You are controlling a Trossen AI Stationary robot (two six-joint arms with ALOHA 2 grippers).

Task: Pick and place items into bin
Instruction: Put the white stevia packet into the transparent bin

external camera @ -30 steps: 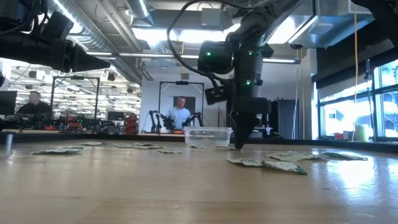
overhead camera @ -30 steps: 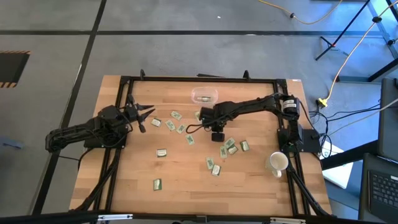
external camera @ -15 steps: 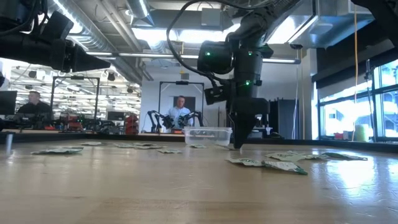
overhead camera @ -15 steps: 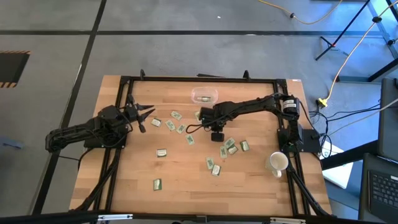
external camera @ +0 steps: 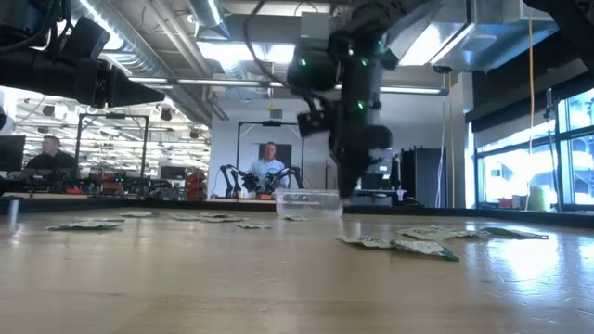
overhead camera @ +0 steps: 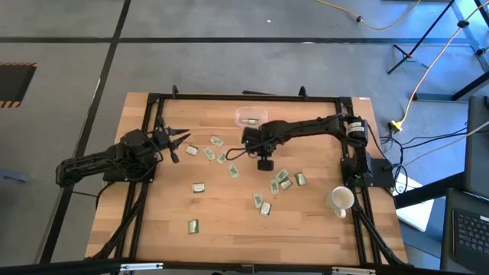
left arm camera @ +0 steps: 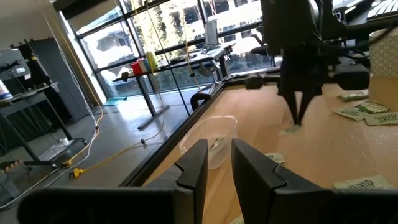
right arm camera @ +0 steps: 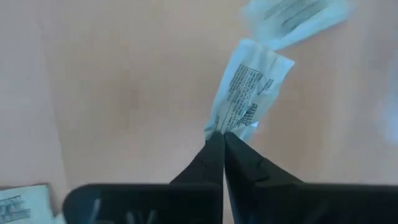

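Observation:
Several small pale green and white packets [overhead camera: 234, 172] lie flat, scattered over the middle of the wooden table. The clear bin [overhead camera: 250, 118] stands near the far edge; the left wrist view shows one packet [left arm camera: 216, 144] lying in it. My right gripper [overhead camera: 247, 140] points down just on the near side of the bin and is shut on one packet [right arm camera: 249, 87]. My left gripper [overhead camera: 180, 137] waits open at the table's left, above the wood, its fingers [left arm camera: 194, 167] touching nothing. My right gripper [right arm camera: 218, 134] pinches a packet between its two fingertips by one short edge [right arm camera: 217, 127]. The fingers come from above, pointing down. The packet is lifted clear of the table and hangs below the fingertips, its printed face toward the wrist camera.
A white cup [overhead camera: 341, 200] lies at the table's right near side. A cluster of packets [overhead camera: 281, 180] sits just on the near side of the right gripper, and single packets [overhead camera: 192, 225] lie farther toward the near edge. A black frame [overhead camera: 244, 97] borders the table. People stand in the room behind.
My right gripper has risen from the table and moved toward the far edge and the bin, and has shut. The packet that it holds has come up off the wood with it.

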